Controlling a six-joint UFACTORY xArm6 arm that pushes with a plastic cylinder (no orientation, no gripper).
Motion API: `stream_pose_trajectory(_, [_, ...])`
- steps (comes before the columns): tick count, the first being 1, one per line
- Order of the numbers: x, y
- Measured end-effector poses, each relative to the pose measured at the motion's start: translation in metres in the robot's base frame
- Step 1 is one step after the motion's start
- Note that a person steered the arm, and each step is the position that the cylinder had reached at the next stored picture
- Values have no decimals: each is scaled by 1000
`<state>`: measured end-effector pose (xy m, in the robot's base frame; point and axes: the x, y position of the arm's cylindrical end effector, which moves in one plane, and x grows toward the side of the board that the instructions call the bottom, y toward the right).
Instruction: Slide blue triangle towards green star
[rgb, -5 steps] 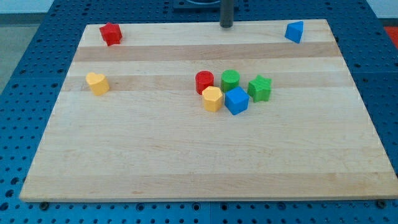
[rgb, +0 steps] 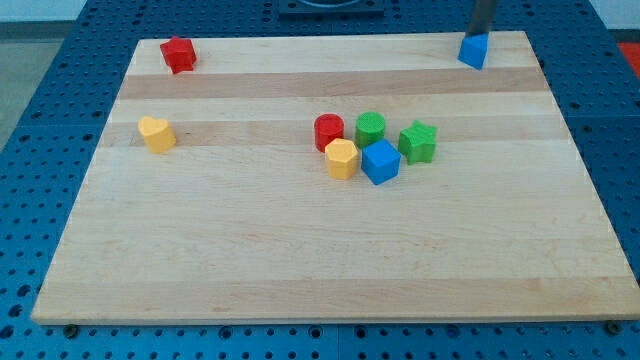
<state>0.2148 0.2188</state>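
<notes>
Camera view: one camera looks down at an angle on a pale wooden board (rgb: 330, 250) with lengthwise grain bands, resting on a blue perforated metal table (rgb: 40, 120).

My tip: a straight dark rod comes down from the view's top right; my tip (rgb: 481, 35) sits just behind the blue triangle, at its top edge. Whether it touches the block cannot be told.

Tool state: the rod is a plain pusher with nothing to open or close, and it holds nothing.

Blue triangle: the blue triangle (rgb: 474, 51) is a small wedge with smooth matte faces, near the board's top right corner, well apart from the central cluster.

Green star: the green star (rgb: 418, 142) is a chunky block with notched sides, at the right end of the cluster in the middle of the board.

Cluster: a green cylinder (rgb: 371, 128) sits just left of the green star; a red cylinder-like block (rgb: 329, 132) is left of that. In front of them, a yellow hexagonal block (rgb: 342, 158) and a blue cube (rgb: 380, 161) sit side by side, touching or nearly so.

Left side: a yellow heart-like block (rgb: 156, 133) lies alone near the left edge.

Top left: a red block (rgb: 179, 54), angular, its exact shape unclear, sits near the top left corner.
</notes>
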Motion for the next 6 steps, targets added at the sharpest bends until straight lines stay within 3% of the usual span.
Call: stream_pose_trajectory(6, [55,0])
